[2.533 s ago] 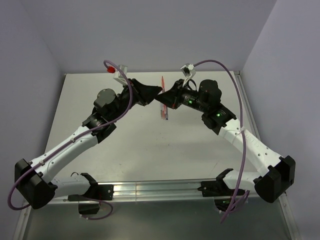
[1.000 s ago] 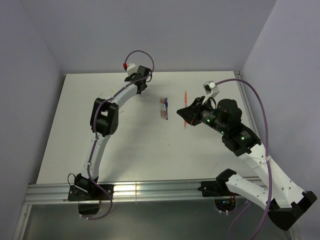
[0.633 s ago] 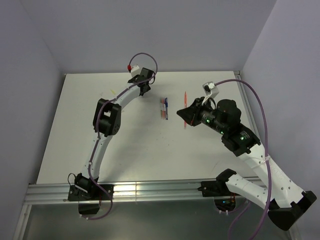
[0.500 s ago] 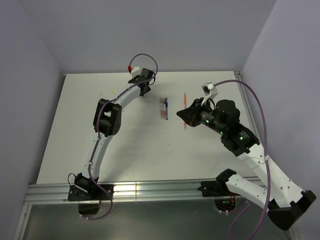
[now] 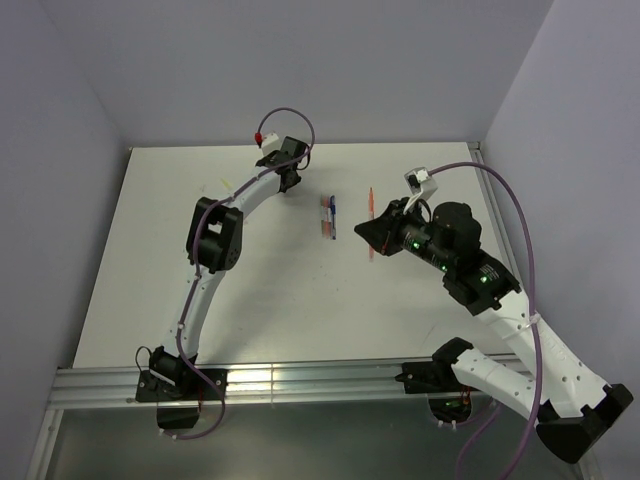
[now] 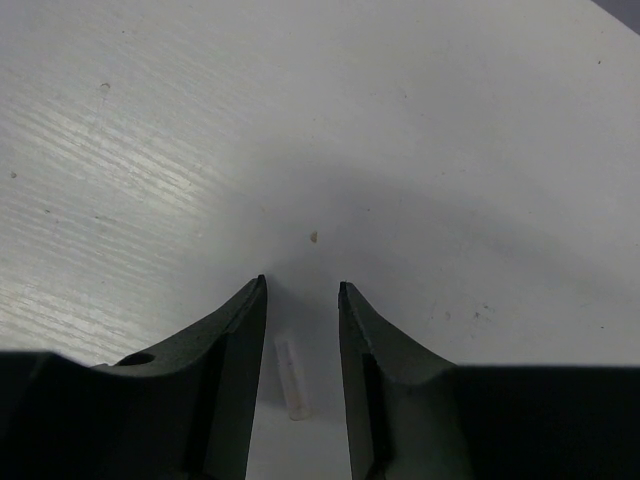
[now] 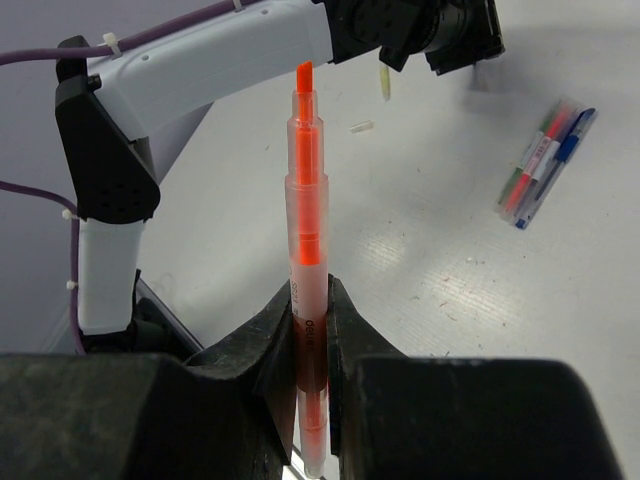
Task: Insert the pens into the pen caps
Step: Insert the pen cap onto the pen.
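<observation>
My right gripper (image 7: 311, 292) is shut on an orange pen (image 7: 304, 190), which stands up out of the jaws with its bare tip on top. From above, that pen (image 5: 371, 203) and right gripper (image 5: 372, 235) are right of the table's middle. At the far back of the table, my left gripper (image 5: 285, 181) stands open, jaws down on the surface. A small pale pen cap (image 6: 289, 376) lies flat between its fingers, touching neither. In the right wrist view a pale cap (image 7: 385, 83) shows under the left gripper (image 7: 420, 35), and another cap (image 7: 361, 127) lies nearby.
A bundle of pens in a clear sleeve (image 5: 328, 216) lies mid-table between the two grippers, also visible as the pen bundle (image 7: 545, 160) in the right wrist view. The left arm (image 5: 215, 235) stretches along the table's left half. Walls close in the back and both sides.
The left gripper has shifted slightly left at the back of the table and its jaws have narrowed. The right gripper has kept its hold on the orange pen and moved to the right.
</observation>
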`<control>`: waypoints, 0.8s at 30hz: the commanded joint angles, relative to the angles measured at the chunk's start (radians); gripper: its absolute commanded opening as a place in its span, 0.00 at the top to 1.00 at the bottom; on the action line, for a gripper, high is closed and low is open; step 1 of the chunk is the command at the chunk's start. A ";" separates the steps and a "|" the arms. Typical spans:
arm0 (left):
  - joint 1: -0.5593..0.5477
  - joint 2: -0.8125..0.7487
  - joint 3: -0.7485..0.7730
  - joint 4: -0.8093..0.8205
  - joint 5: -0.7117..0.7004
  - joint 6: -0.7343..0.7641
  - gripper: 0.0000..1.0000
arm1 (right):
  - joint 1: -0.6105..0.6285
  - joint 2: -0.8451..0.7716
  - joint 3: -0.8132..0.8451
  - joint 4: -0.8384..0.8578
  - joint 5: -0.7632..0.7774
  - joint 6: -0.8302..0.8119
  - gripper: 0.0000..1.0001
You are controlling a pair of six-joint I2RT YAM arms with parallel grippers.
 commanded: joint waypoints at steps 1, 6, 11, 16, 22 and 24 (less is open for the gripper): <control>-0.010 -0.030 -0.004 -0.018 0.014 -0.010 0.61 | -0.007 -0.018 0.001 0.035 -0.002 -0.016 1.00; -0.013 -0.041 -0.027 -0.031 0.015 -0.012 0.61 | -0.007 -0.032 -0.007 0.035 0.002 -0.017 1.00; -0.015 -0.032 -0.016 -0.051 0.024 -0.010 0.62 | -0.007 -0.041 -0.007 0.035 0.004 -0.017 1.00; -0.021 -0.032 -0.024 -0.064 0.034 -0.013 0.62 | -0.007 -0.050 -0.010 0.033 0.010 -0.016 1.00; -0.031 -0.039 -0.039 -0.073 0.031 -0.015 0.62 | -0.007 -0.055 -0.013 0.039 0.009 -0.014 1.00; -0.038 -0.045 -0.047 -0.077 0.024 -0.018 0.63 | -0.007 -0.056 -0.015 0.039 0.009 -0.016 1.00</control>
